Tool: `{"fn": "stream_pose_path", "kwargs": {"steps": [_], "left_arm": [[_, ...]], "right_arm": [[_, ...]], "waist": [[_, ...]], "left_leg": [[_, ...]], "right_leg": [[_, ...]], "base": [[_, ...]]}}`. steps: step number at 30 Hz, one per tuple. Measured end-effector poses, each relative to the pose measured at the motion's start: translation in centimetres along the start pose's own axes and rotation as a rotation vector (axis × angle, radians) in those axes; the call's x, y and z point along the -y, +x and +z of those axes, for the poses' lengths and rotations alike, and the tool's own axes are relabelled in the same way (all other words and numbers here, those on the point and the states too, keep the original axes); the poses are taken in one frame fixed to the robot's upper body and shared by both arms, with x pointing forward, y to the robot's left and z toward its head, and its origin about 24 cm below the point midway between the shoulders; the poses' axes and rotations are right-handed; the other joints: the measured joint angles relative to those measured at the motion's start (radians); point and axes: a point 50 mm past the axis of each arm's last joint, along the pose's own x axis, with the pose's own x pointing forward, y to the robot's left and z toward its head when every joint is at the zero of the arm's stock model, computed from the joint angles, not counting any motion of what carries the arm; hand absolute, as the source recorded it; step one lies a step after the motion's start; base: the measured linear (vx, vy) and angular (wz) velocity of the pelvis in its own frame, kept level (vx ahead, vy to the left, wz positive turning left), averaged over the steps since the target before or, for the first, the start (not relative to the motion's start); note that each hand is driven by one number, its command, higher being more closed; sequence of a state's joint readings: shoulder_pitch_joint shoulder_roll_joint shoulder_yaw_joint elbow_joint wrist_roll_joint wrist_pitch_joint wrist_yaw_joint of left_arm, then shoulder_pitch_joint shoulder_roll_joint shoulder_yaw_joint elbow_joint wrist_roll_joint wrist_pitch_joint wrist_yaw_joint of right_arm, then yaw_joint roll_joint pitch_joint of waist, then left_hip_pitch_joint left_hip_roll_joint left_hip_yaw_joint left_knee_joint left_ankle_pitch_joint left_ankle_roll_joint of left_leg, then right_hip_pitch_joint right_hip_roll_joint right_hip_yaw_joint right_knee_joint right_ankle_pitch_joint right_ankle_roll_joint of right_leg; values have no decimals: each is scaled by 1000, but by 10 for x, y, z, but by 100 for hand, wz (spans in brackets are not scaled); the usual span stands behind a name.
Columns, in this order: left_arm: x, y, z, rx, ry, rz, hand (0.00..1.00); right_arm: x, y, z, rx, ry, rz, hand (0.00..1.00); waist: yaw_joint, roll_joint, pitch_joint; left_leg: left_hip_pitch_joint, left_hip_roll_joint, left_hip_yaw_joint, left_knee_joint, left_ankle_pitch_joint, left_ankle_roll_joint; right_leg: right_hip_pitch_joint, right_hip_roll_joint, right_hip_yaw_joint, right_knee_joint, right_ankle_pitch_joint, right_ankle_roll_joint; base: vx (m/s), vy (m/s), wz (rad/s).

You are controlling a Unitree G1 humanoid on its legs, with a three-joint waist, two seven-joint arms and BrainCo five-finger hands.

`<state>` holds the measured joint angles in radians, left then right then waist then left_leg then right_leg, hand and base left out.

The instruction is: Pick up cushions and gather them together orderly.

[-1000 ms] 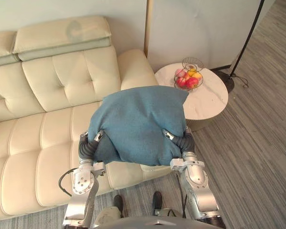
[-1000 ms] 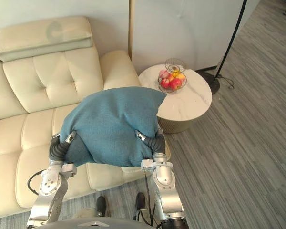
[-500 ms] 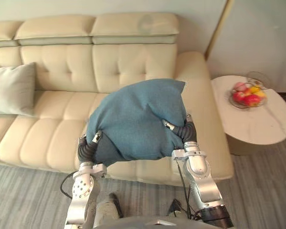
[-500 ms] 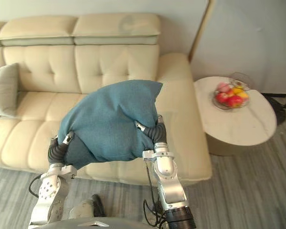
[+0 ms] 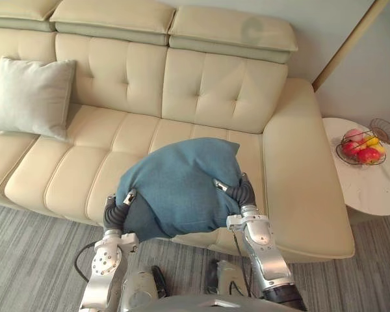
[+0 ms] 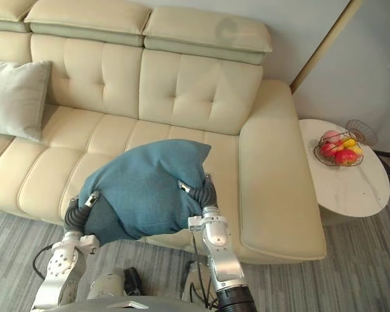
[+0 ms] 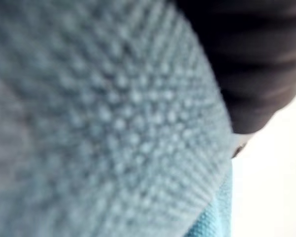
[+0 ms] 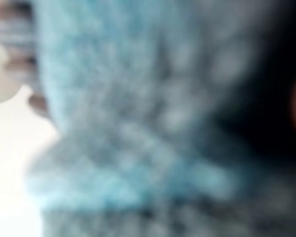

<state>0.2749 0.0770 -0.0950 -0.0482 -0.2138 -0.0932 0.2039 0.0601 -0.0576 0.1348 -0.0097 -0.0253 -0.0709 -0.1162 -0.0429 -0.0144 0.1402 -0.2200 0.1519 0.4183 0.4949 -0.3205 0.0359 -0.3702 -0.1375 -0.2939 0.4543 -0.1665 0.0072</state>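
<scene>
I carry a large blue knitted cushion (image 5: pixel 179 185) between both arms, in front of the cream sofa (image 5: pixel 201 97) and over its front edge. My left hand (image 5: pixel 114 211) is against the cushion's left lower side and my right hand (image 5: pixel 242 193) against its right side. Their dark ribbed covers show, with the silver fingertips pressed against the cloth. Both wrist views show the blue fabric (image 7: pixel 113 123) pressed close (image 8: pixel 138 123). A pale grey cushion (image 5: pixel 29 97) leans upright against the sofa's backrest at the far left.
A round marble side table (image 5: pixel 370 188) stands right of the sofa's armrest (image 5: pixel 299 162) and bears a wire basket of fruit (image 5: pixel 361 148). Grey wood-look floor (image 5: pixel 32 260) runs along the sofa's front. The seats between the two cushions are bare.
The camera has swung left, so the sofa fills more of the picture and the pale cushion has come fully into view. The blue cushion stays between my arms as before.
</scene>
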Motion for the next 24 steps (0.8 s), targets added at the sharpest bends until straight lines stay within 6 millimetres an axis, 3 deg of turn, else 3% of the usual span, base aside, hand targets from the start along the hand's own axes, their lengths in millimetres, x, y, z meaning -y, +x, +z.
{"fn": "stream_pose_path", "kwargs": {"steps": [2, 5, 7, 9, 12, 15, 16, 17, 18, 22, 23, 24], "left_arm": [[5, 1, 2, 10, 15, -28, 100], [14, 1, 2, 13, 7, -69, 100], [19, 1, 2, 11, -4, -90, 100], [20, 0, 0, -1, -11, -95, 100], [24, 0, 1, 7, -13, -116, 100], [32, 8, 12, 53, -21, -149, 100], [36, 13, 19, 84, -21, -164, 100], [36, 14, 21, 91, -22, -166, 100], [33, 18, 23, 101, -4, -160, 100], [25, 11, 18, 78, 0, -121, 100], [26, 10, 16, 72, -5, -120, 100], [27, 8, 16, 70, -9, -122, 100]], "right_arm": [[6, -4, -2, -6, -16, -8, 100], [16, -10, -7, -31, -19, -35, 100], [21, -15, -11, -49, -17, -50, 100], [24, -23, -6, -30, -25, -54, 100], [28, -27, 5, 16, -21, -68, 100], [33, -23, 15, 63, -22, -96, 100], [35, -21, 17, 77, -21, -107, 100], [36, -20, 18, 81, -20, -108, 100], [32, -16, 16, 70, 4, -114, 100], [26, -18, 11, 51, 25, -108, 100], [25, -18, 11, 50, 22, -103, 100], [26, -17, 11, 48, 20, -103, 100]], "waist": [[-28, 11, -4], [-28, 46, -10], [-29, 50, -11], [-7, 50, -7], [18, 55, -9], [33, 53, -8], [35, 50, -6], [36, 56, -6], [42, 22, 4], [41, 21, 3], [36, 26, 3], [34, 31, 1]], "left_leg": [[31, -23, -27, -49, 3, -41], [34, -9, -81, -72, 14, -70], [33, -2, -129, -45, 44, -81], [-50, 38, -155, 215, 109, -60], [-140, 51, -189, 313, 76, -65], [-172, 17, -286, 141, 38, -81], [-122, -11, -325, -59, 68, -86], [-84, -11, -337, -147, 147, -96], [-71, -35, -325, -146, 179, -107], [-11, -41, -314, -157, 164, -84], [-9, -41, -305, -156, 155, -94], [-9, -36, -305, -158, 151, -99]], "right_leg": [[8, 30, 17, -82, 102, -28], [24, 39, -29, -64, 67, -35], [77, 49, -63, -112, 51, -38], [189, 65, -71, -208, 50, -38], [241, 57, -46, -251, 50, -36], [257, 37, -19, -263, 45, -15], [246, 24, -14, -255, 35, 21], [241, 28, -7, -250, 27, 38], [235, 14, 23, -246, 25, 61], [278, 17, 137, -296, 17, 52], [290, 26, 166, -323, 59, 85], [286, 28, 174, -323, 63, 80]], "base": [[206, -94, 37], [387, -86, 35], [414, -95, 44], [372, -48, 2], [285, 56, -30], [234, 207, -33], [183, 255, -17], [160, 233, -29], [82, 120, -42], [44, 74, -27], [-49, -7, -33], [-31, -9, -31]]}}
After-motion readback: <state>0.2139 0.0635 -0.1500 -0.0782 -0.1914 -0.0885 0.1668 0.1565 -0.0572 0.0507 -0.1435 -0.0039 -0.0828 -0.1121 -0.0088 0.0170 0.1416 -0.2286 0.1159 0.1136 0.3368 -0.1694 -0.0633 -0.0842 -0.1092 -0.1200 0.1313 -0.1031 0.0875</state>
